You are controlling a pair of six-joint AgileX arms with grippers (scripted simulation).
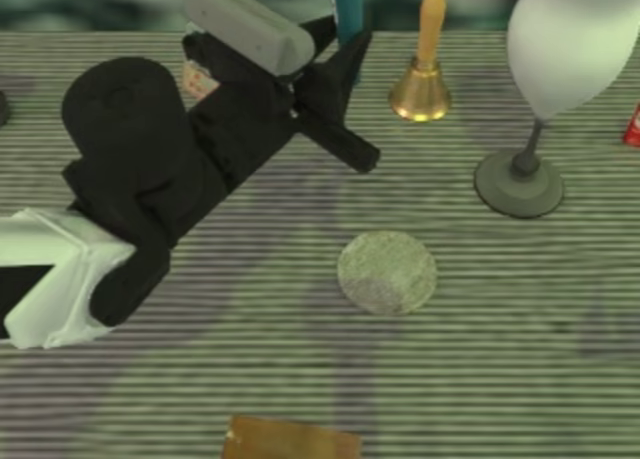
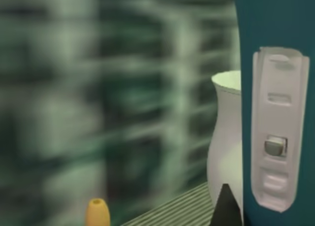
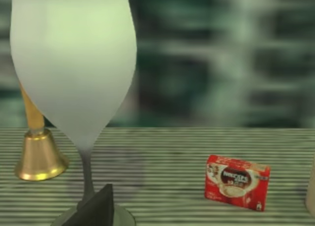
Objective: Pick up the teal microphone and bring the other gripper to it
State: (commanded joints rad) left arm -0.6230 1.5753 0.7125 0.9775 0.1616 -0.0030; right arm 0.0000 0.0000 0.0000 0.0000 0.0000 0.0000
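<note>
- Left gripper (image 1: 345, 64) at table's (image 1: 500, 379) far edge, left of centre; mic (image 1: 347, 4) upright at its fingers.
- Bell (image 1: 421, 79) just right of mic.
- Goblet (image 1: 545, 89) right of bell; box (image 3: 236, 181) right of goblet.
- Disc (image 1: 387, 271) mid-table, nearer than bell.

Overhead view of table (image 1: 300, 379), low wrist views, all sharing bell (image 1: 421, 84).

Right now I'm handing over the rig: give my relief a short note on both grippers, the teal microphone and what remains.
Left gripper: at the table's far edge, shut on the teal microphone with the white switch strip, held upright.
Right gripper: only a fingertip shows, near the frosted white goblet at the table's right; not in the top view.
Done: microphone gripped.
Left: bring the right gripper to the goblet and close it around the stem.
</note>
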